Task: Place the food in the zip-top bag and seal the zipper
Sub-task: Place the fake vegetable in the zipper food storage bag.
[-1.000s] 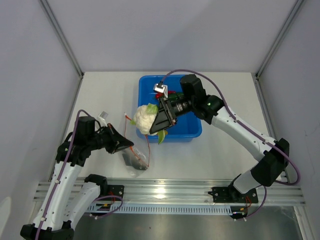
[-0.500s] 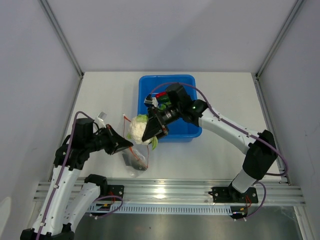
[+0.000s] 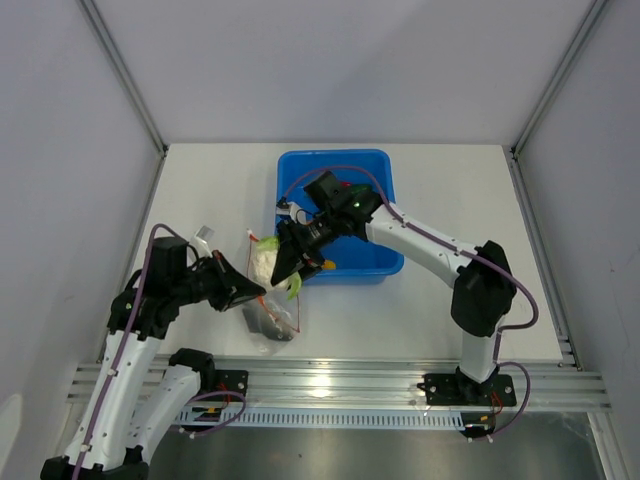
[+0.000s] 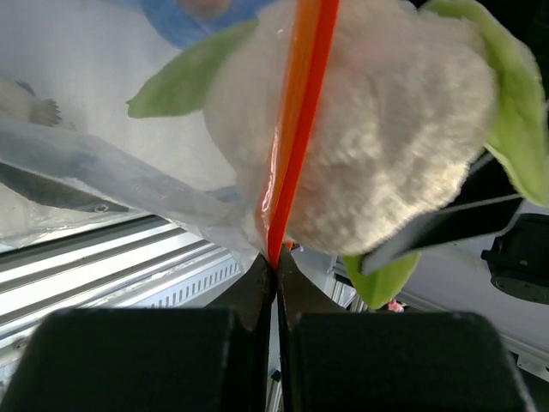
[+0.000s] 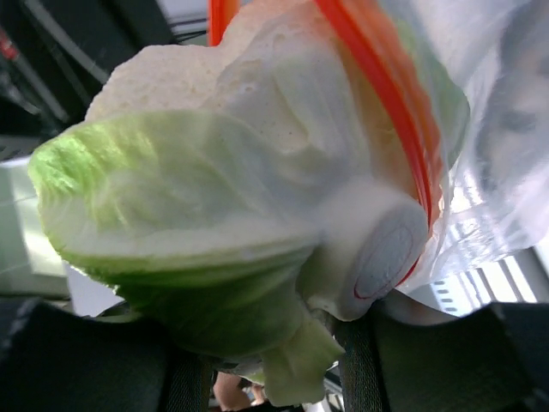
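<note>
My right gripper (image 3: 284,268) is shut on the white-green cauliflower (image 3: 266,262) and holds it at the mouth of the clear zip-top bag (image 3: 272,318). In the right wrist view the cauliflower (image 5: 232,197) fills the frame against the orange-red zipper (image 5: 390,112). My left gripper (image 3: 256,293) is shut on the zipper strip (image 4: 296,129) and holds the bag's mouth up; the cauliflower (image 4: 386,146) sits just past that strip. A grey fish (image 4: 30,107) shows through the bag's plastic (image 4: 111,176). More toy food lies in the blue bin (image 3: 385,262).
The blue bin stands at the back centre, just behind the right gripper. An aluminium rail (image 3: 340,385) runs along the near table edge. Grey walls enclose the table on three sides.
My right arm has carried the cauliflower left and down from over the bin's front-left corner to the bag's mouth. My left gripper has stayed put, holding the zipper.
</note>
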### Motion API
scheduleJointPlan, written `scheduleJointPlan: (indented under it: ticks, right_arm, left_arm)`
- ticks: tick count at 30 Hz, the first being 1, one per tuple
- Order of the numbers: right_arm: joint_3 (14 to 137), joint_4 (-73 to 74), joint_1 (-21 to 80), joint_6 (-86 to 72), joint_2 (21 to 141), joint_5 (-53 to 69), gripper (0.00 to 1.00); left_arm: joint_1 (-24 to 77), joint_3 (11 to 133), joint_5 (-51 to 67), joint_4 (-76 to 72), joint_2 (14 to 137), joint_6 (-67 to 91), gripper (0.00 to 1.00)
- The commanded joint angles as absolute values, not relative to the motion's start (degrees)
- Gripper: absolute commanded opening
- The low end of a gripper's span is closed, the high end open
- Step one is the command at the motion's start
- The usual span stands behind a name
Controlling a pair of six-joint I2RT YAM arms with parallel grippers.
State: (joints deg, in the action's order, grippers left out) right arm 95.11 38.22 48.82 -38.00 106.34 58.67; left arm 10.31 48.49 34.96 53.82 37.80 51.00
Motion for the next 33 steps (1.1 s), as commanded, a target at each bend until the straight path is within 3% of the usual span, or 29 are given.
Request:
scheduleJointPlan:
  ticks: [1,16,22,24,26,28,29,33]
  right_arm:
    - [100.10,46.75,49.57,-30.33,108.19,52.22,0.09]
    - [107.39,58.53,51.50,-20.22,111.44,38.15,0.25]
    - [117.05,66.96,56.50,-12.66,116.01,34.30,0.39]
    - [118.30,68.73,57.21,-12.13,117.24,32.79,0.49]
    - [118.56,68.64,57.57,-11.87,117.33,31.74,0.66]
    - [118.91,68.55,57.57,-12.48,117.16,29.98,0.94]
    - [119.26,67.95,57.57,-12.57,116.98,29.01,0.99]
    - [119.79,66.62,56.78,-13.71,115.67,26.20,0.99]
  left_arm:
    - [9.93,51.15,37.27,52.03,37.00,51.50,0.01]
    - [9.93,52.29,37.09,53.00,37.62,51.50,0.01]
    - [9.93,52.82,36.91,53.09,38.32,51.50,0.00]
    - [9.93,52.91,36.91,53.09,38.41,51.50,0.01]
    - [9.93,53.00,36.91,53.09,38.41,51.50,0.00]
    - [9.93,52.91,36.91,53.17,38.41,51.50,0.00]
    - [9.93,52.82,36.74,53.26,38.32,51.50,0.01]
    - [9.93,52.38,36.74,53.35,37.79,51.68,0.01]
